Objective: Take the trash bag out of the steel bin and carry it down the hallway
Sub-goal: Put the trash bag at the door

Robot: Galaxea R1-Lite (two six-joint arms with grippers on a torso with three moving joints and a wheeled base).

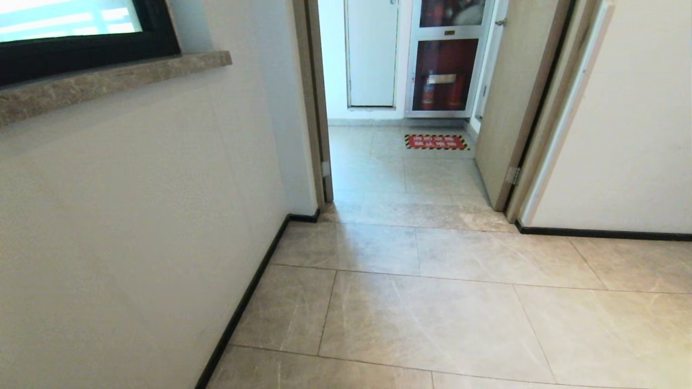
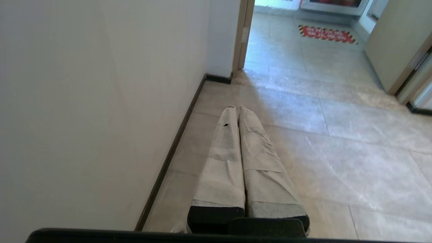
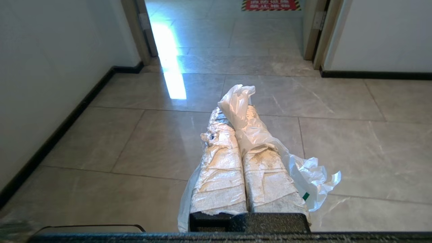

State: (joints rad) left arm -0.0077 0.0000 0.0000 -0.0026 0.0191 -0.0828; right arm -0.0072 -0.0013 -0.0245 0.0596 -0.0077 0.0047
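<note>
- Jaws of the right gripper (image 3: 240,113) are pressed together on the trash bag (image 3: 251,135), a fold of thin white plastic pinched at the tips while the rest drapes back over the padded fingers (image 3: 219,175) and hangs off on one side. That high pinch looks meant to keep the bag off the floor (image 3: 337,135) while it is carried.
- Jaws of the left gripper (image 2: 238,109) are also closed, nearly pad against pad, with nothing visible between them; this arm seems only along for the ride, held out low over the tiles close to the left wall (image 2: 101,101).
- Neither arm shows in the head view, so both are held low and tucked in.
- No steel bin is in sight, so I judge the bag is already out of it and the carrying is under way.
- Ahead, the hallway (image 1: 432,302) leads to an open doorway (image 1: 400,162), its door (image 1: 519,97) swung back on the right. A red floor sign (image 1: 437,142) lies far beyond, before a glass-fronted cabinet (image 1: 446,70).
- Next I would expect driving through that gap.
</note>
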